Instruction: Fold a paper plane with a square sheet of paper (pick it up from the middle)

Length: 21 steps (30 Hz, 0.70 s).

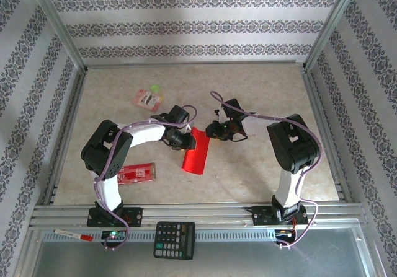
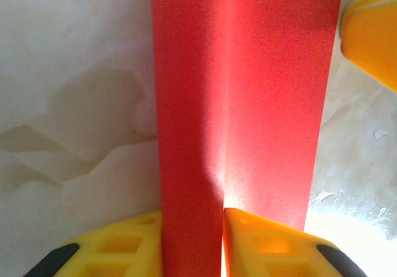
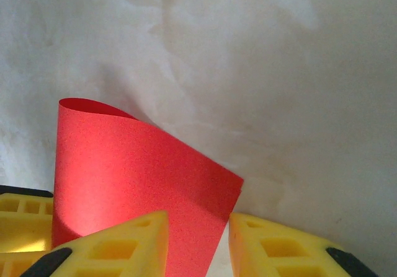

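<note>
The square sheet of paper (image 1: 195, 153) sits mid-counter (image 1: 260, 171), folded over into a long red strip. The left pincer (image 2: 193, 240) straddles its near end, with the grip point cut off at the frame edge. The right pincer (image 3: 198, 243) has the curled corner between its fingers (can't tell if they actually pinch it; the overhead view is too small to help).

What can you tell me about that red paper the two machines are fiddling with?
The red paper is plain, thin and unprinted, bent over on itself into a long narrow strip. It lies in the middle of the table, slanting between the two arms. The left arm's yellow fingers stand on either side of one layer, with a soft crease running along the strip. The right arm's fingers straddle a curled corner.
</note>
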Motion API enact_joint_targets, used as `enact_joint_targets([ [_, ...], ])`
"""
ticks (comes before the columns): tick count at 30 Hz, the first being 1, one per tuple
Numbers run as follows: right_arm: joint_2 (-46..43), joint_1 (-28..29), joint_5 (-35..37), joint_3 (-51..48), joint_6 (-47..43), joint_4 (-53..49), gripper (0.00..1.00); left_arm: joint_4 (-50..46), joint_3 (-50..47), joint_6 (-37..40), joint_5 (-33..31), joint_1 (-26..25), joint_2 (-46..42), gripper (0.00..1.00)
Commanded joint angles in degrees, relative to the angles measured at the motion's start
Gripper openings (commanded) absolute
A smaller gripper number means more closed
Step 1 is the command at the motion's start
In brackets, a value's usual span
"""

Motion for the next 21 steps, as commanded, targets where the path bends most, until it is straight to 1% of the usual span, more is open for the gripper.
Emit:
enact_joint_targets([
  [1,1.13,0.63,-0.58,-0.64,0.75,4.14,0.32,1.40,-2.24,-2.31,-3.35,0.03,0.82,0.28],
  [4,0.96,0.66,-0.66,-1.17,1.19,4.60,0.31,2.82,-2.98,-3.33,-3.30,0.01,0.52,0.28],
  [8,0.61,0.67,-0.60,-1.50,1.24,4.82,0.31,3.73,-3.34,-3.96,-2.76,0.02,0.28,0.24],
  [17,-1.08,0.18,-0.65,-1.33,0.18,3.27,0.31,2.70,-3.86,-3.11,-2.77,-0.02,-0.78,0.18],
  [21,-1.85,-0.01,-1.15,-0.89,-0.86,1.58,0.32,2.40,-3.79,-2.85,-2.25,0.02,-0.72,0.16],
])
